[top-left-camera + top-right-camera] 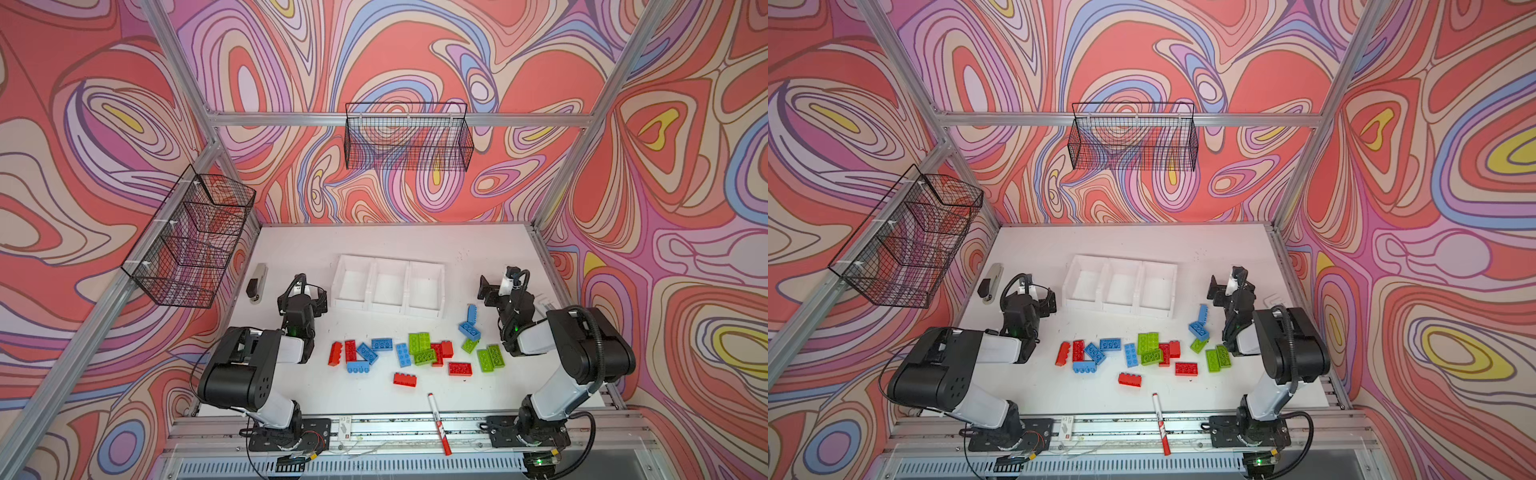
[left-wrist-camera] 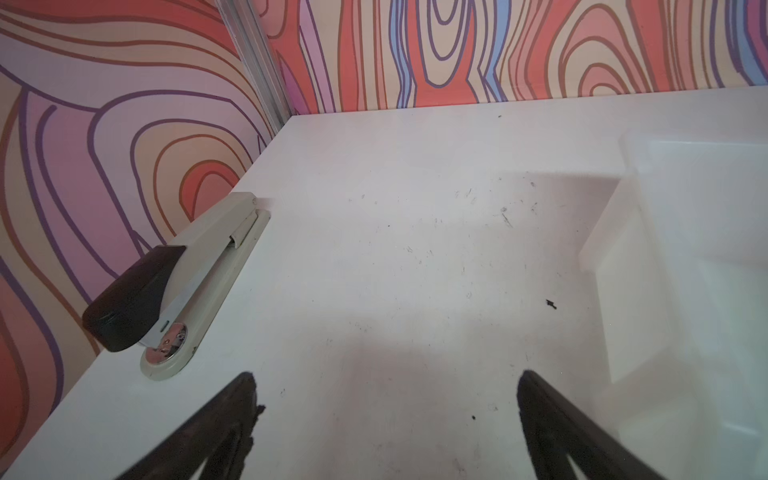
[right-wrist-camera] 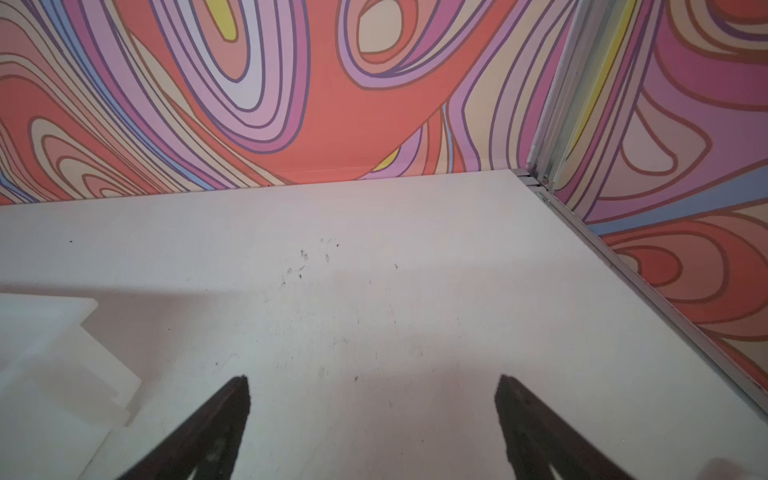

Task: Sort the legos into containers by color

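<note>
Red, lime green and light blue legos lie scattered across the middle of the white table in both top views, among them a red one [image 1: 405,379], a green pair [image 1: 419,343] and a blue one [image 1: 469,330] [image 1: 1199,330]. Behind them stands the row of three white containers [image 1: 388,286] [image 1: 1119,286], with nothing showing inside. My left gripper [image 1: 306,289] [image 2: 386,390] hovers open just left of the containers [image 2: 615,270], nothing between its fingers. To the right of the containers [image 3: 41,353], my right gripper [image 1: 496,284] [image 3: 372,395] is open too, over bare table. Neither wrist view shows a lego.
A beige and black stapler [image 1: 257,282] [image 2: 174,282] lies near the table's left edge. A red-and-white marker pen [image 1: 438,424] rests across the front rail. Black wire baskets hang on the back wall [image 1: 409,139] and left wall [image 1: 187,241].
</note>
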Tool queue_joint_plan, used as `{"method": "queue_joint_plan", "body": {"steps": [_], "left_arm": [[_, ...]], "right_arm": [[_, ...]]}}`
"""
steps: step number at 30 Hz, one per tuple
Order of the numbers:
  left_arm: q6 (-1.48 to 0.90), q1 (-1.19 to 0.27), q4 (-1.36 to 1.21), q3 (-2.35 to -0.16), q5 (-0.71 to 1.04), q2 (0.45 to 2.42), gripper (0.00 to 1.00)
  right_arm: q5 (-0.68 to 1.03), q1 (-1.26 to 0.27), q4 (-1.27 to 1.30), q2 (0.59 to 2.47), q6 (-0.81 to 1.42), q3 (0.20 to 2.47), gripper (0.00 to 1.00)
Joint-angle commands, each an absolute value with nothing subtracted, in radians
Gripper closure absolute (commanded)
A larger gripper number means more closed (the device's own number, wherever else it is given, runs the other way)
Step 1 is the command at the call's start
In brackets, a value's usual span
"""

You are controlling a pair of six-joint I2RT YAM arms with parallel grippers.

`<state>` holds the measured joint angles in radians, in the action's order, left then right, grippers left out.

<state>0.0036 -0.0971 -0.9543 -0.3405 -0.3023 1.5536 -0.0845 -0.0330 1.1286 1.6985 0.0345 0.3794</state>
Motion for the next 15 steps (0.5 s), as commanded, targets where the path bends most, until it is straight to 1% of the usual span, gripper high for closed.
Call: {"method": "queue_joint_plan", "body": {"steps": [1, 15], "left_arm": [[0.000, -0.092, -0.969, -0.351, -0.291, 1.556, 0.00], [-0.003, -0.092, -0.964, -0.354, -0.291, 1.556, 0.00]], "right_arm": [[-0.081, -0.028, 1.126, 1.707, 0.020, 0.391, 0.02], [-0.081, -0.028, 1.124, 1.709, 0.020, 0.391, 0.02]]}}
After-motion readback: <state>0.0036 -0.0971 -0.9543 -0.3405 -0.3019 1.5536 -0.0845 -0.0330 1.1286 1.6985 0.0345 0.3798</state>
